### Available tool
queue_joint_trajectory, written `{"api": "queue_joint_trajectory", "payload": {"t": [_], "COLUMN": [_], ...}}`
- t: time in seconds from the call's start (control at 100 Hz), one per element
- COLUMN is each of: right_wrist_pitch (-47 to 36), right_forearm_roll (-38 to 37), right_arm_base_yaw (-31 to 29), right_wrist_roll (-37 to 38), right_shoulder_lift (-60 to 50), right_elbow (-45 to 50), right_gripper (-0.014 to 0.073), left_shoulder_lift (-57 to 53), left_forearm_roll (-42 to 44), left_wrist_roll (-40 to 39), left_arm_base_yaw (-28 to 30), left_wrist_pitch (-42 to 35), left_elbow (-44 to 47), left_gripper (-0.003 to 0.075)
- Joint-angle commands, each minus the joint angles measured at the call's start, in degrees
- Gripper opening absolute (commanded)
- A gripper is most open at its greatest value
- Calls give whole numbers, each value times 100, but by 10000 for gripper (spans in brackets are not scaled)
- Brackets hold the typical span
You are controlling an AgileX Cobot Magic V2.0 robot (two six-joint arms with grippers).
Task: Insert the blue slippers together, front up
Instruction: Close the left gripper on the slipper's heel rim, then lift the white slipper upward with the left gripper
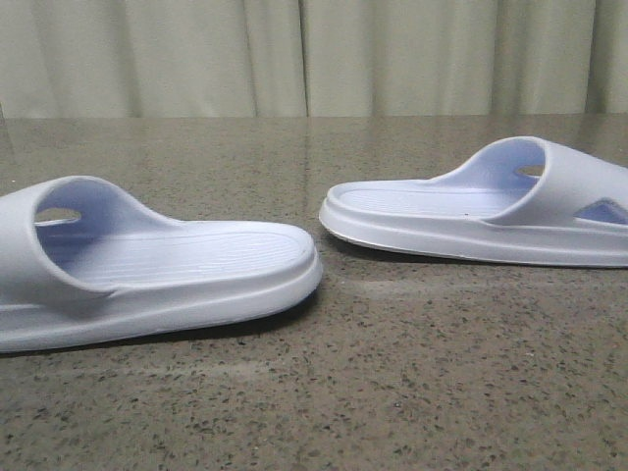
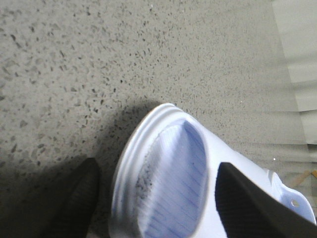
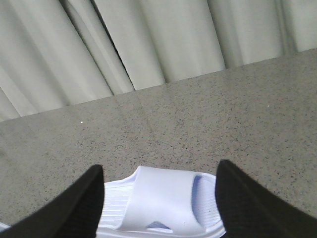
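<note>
Now 2 blue slippers (image 1: 147, 265) apart; left claw (image 2: 156, 198) & right claw (image 3: 161, 198) wide, straddling one each.

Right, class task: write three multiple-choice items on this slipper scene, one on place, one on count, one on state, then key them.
1. Where do the slippers rest?
A. speckled table
B. shelf
C. basket

2. How many slippers show in the front view?
A. one
B. two
C. four

3. How does the right tool stand?
A. shut on a strap
B. open over a slipper
C. holding a box

Key: 1 A, both soles lie on the stone-look top. 2 B, left slipper and right slipper. 3 B, its fingers sit spread, the strap between them.
</note>
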Motion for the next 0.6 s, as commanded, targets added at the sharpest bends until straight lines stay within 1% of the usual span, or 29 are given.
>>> {"api": "queue_joint_trajectory", "payload": {"t": [0.0, 0.1, 0.29, 0.5, 0.55, 0.59], "right_wrist_pitch": [-461, -461, -461, -461, -461, -461], "right_forearm_roll": [72, 83, 83, 83, 83, 83], "right_arm_base_yaw": [-19, -19, -19, -19, -19, -19], "right_wrist_roll": [0, 0, 0, 0, 0, 0], "right_shoulder_lift": [123, 123, 123, 123, 123, 123], "right_elbow": [-208, -208, -208, -208, -208, -208], "right_gripper": [414, 414, 414, 414, 414, 414], "left_shoulder_lift": [115, 115, 115, 115, 115, 115], "left_forearm_roll": [-3, -3, 20, 20, 20, 20], "left_wrist_roll": [0, 0, 0, 105, 105, 105], "left_arm_base_yaw": [-59, -59, -59, -59, -59, -59], "left_wrist_pitch": [50, 41, -14, -132, -188, -233], "left_elbow": [-40, -40, -40, -40, -40, -40], "left_gripper": [409, 349, 195, 43, 15, 16]}}
